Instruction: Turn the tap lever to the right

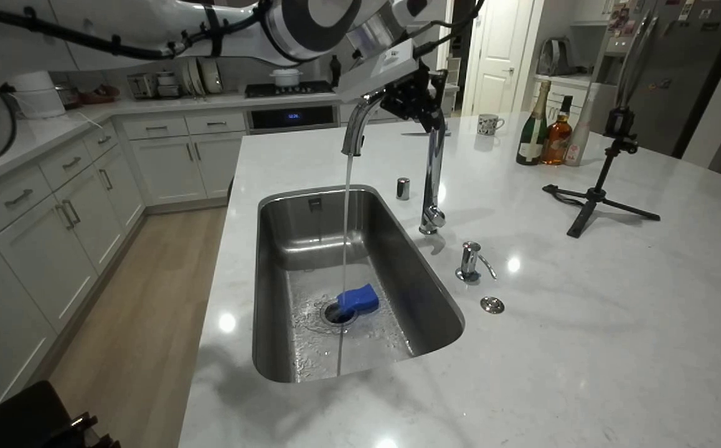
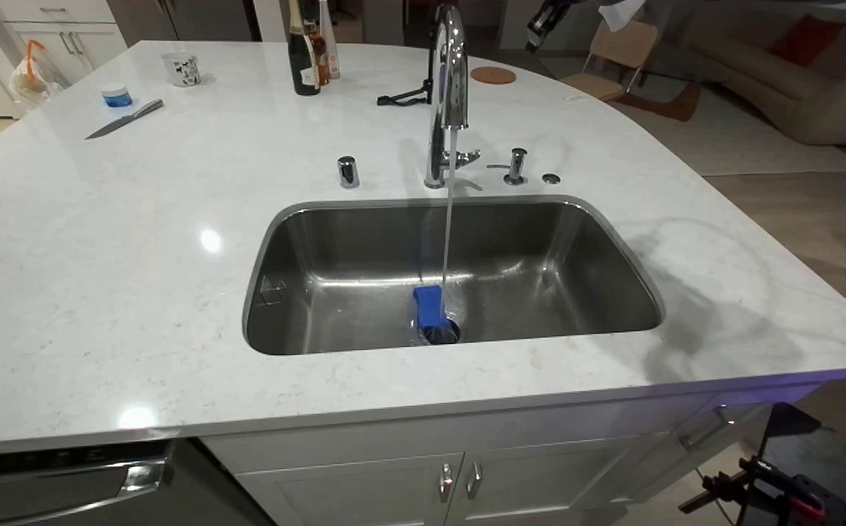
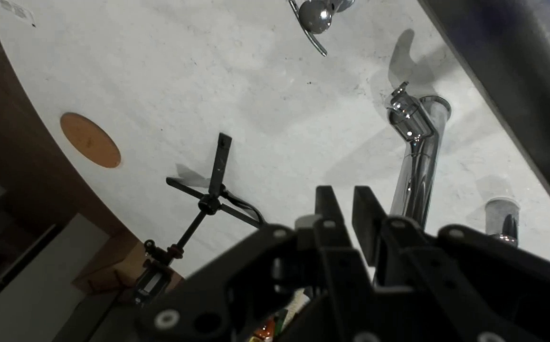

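Observation:
The tap lever [image 1: 435, 216] is a small chrome handle low on the upright stem of the tall chrome faucet [image 1: 433, 168]. In an exterior view the lever [image 2: 467, 156] sticks out to the right of the stem. Water runs from the spout into the sink. In the wrist view the lever [image 3: 402, 104] is above and right of my fingertips, with nothing touching it. My gripper [image 3: 343, 192] is partly open with a narrow, empty gap. It hangs well above the counter; in an exterior view the gripper [image 1: 435, 118] overlaps the faucet's arch. It also shows at an exterior view's top edge [image 2: 535, 38].
The steel sink [image 2: 635, 256] holds a blue sponge [image 1: 358, 300] by the drain. A chrome soap dispenser [image 1: 470, 261] and a short chrome fitting [image 1: 403, 188] flank the faucet. A black tripod [image 1: 596, 193], bottles [image 1: 532, 134], a mug [image 1: 489, 124] and a knife [image 2: 125, 119] are on the counter.

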Robot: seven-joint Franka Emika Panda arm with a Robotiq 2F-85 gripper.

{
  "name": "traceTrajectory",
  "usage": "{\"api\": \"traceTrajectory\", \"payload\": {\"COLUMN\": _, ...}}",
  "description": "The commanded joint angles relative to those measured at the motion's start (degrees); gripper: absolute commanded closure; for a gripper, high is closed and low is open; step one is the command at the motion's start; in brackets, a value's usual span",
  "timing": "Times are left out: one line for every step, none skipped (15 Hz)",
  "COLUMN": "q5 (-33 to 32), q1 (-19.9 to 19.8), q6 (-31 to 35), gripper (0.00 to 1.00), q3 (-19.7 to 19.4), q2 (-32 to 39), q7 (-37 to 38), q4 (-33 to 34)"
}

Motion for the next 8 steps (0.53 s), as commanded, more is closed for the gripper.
{"api": "traceTrajectory", "payload": {"q5": -0.2, "q1": 0.3, "q6": 0.0, "gripper": 0.75, "q3": -0.3, "q2": 0.0, "q7": 0.8, "q4": -0.3}}
{"api": "traceTrajectory", "payload": {"q5": -0.3, "q1": 0.4, "q6": 0.1, "gripper": 0.68, "q3": -0.5, "q2": 0.0, "q7": 1.2, "q4": -0.6}}
{"api": "traceTrajectory", "payload": {"q5": -0.3, "q1": 0.4, "q6": 0.1, "gripper": 0.66, "q3": -0.6, "q2": 0.0, "q7": 1.2, "q4": -0.8}}
{"api": "traceTrajectory", "payload": {"q5": -0.3, "q1": 0.4, "q6": 0.1, "gripper": 0.66, "q3": -0.7, "q2": 0.0, "q7": 1.2, "q4": -0.8}}
{"api": "traceTrajectory", "payload": {"q5": -0.3, "q1": 0.4, "q6": 0.1, "gripper": 0.66, "q3": -0.7, "q2": 0.0, "q7": 1.2, "q4": -0.9}}
{"api": "traceTrajectory", "payload": {"q5": -0.3, "q1": 0.4, "q6": 0.1, "gripper": 0.66, "q3": -0.7, "q2": 0.0, "q7": 1.2, "q4": -0.9}}
{"api": "traceTrajectory", "payload": {"q5": -0.3, "q1": 0.4, "q6": 0.1, "gripper": 0.66, "q3": -0.7, "q2": 0.0, "q7": 1.2, "q4": -0.9}}
{"api": "traceTrajectory", "payload": {"q5": -0.3, "q1": 0.4, "q6": 0.1, "gripper": 0.66, "q3": -0.7, "q2": 0.0, "q7": 1.2, "q4": -0.9}}
